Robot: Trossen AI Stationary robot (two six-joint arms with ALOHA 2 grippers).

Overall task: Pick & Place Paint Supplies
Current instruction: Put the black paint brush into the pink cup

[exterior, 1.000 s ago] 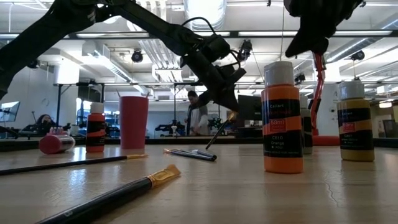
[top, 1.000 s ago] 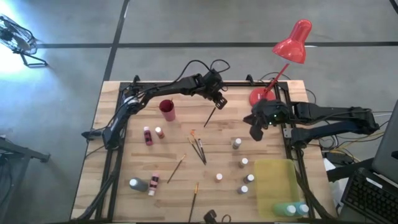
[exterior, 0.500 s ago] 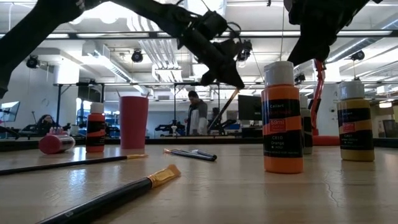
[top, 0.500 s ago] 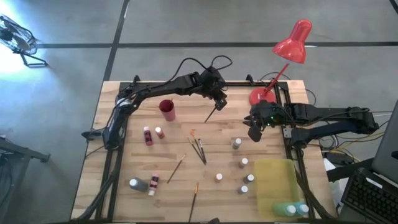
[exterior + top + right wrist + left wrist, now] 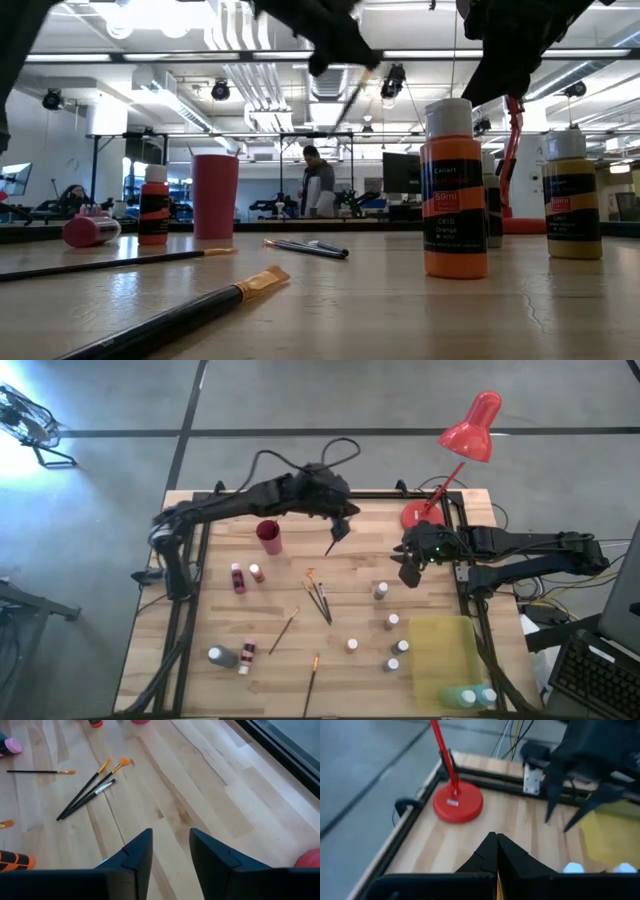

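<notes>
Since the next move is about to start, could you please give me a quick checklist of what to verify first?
1. Left hand shut on the paintbrush: ok.
2. Paintbrush hanging off the table, seen in the low view: ok.
3. Red cup upright, beside the left hand: ok.
4. Right hand open and holding nothing: ok.
5. Right hand apart from the lamp base: ok.
6. Anything inside the red cup: cannot tell.

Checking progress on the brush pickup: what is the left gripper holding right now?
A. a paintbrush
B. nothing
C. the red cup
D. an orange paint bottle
A: in the high view the left gripper is shut on a thin paintbrush that hangs below it, lifted off the table just beside the red cup.
</notes>
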